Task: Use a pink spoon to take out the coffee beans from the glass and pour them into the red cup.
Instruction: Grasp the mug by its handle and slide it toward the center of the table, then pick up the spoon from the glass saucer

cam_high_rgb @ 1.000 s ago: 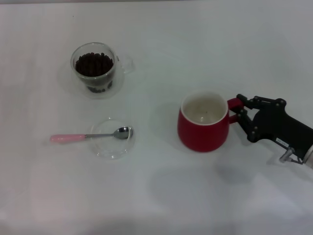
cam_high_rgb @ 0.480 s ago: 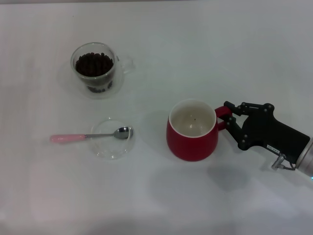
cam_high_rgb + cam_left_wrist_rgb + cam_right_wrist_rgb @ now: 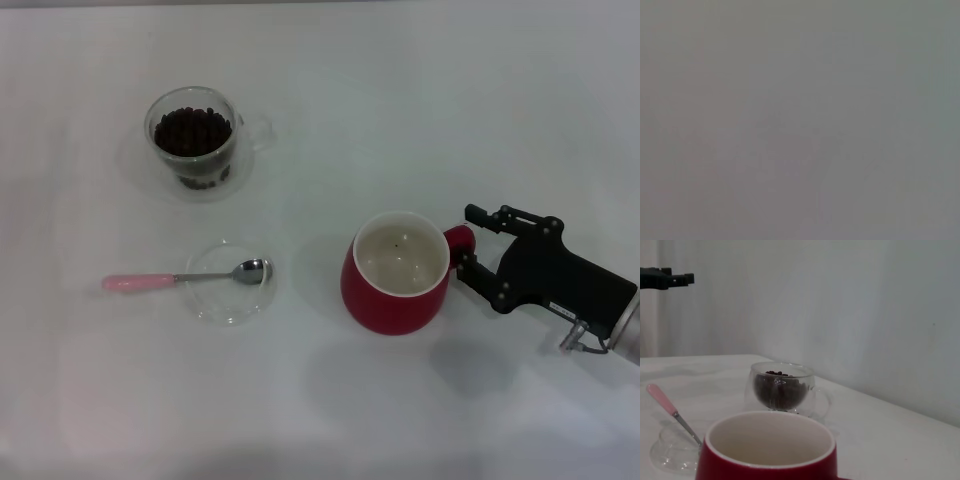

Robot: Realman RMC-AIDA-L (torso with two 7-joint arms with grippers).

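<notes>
The right gripper (image 3: 468, 243) reaches in low from the right edge of the table (image 3: 420, 90), its black fingers (image 3: 487, 216) spread to either side of the red cup's handle; whether they press it cannot be told. The red cup (image 3: 396, 273) stands upright right of centre, white inside, handle pointing right. The pink spoon (image 3: 186, 277) lies left of it (long axis left to right), its bowl resting in a shallow glass dish (image 3: 229, 283), its handle pointing left. Beyond it, the glass (image 3: 196, 141) holds the coffee beans (image 3: 192, 130). The left gripper is out of the head view.
</notes>
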